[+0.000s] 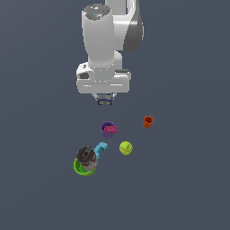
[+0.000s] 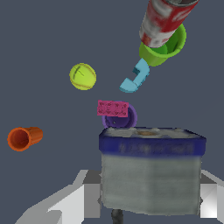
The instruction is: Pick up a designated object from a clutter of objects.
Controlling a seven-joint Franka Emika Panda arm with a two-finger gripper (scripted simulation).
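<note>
Grey box [image 2: 151,175] with its dark blue band fills the near part of the wrist view, sitting between the gripper [image 2: 151,199] fingers, one pale finger [image 2: 209,199] showing on each side. Fingers look closed against its two side faces, so the claw is gripping the box. In the exterior view the box [image 1: 104,99] is a tiny thing just under the gripper [image 1: 104,101], high above the rest and clear of the floor.

Clutter below, all apart from the box:
- purple cup [image 1: 107,129] with pink block [image 1: 110,129] across its mouth, nearest under the gripper
- cyan L-piece [image 1: 101,147] between purple cup and green bowl [image 1: 82,169]
- bowl holds a tilted can [image 2: 165,21], red and white sides in the wrist view, dark round top in the exterior view
- yellow-green ball [image 1: 126,148] on the floor, toward the exterior view's right of the L-piece
- orange cup [image 1: 148,121] standing upright, furthest to the exterior view's right

Step, as I judge it: grasp made, lift under way or nearly done; the pick looks close to complete. Next move calls for keeping the squeeze steady and holding the box aloft without tilting. A large part of the box is seen between the fingers, but slip is the risk. Nothing crowds the path upward.
</note>
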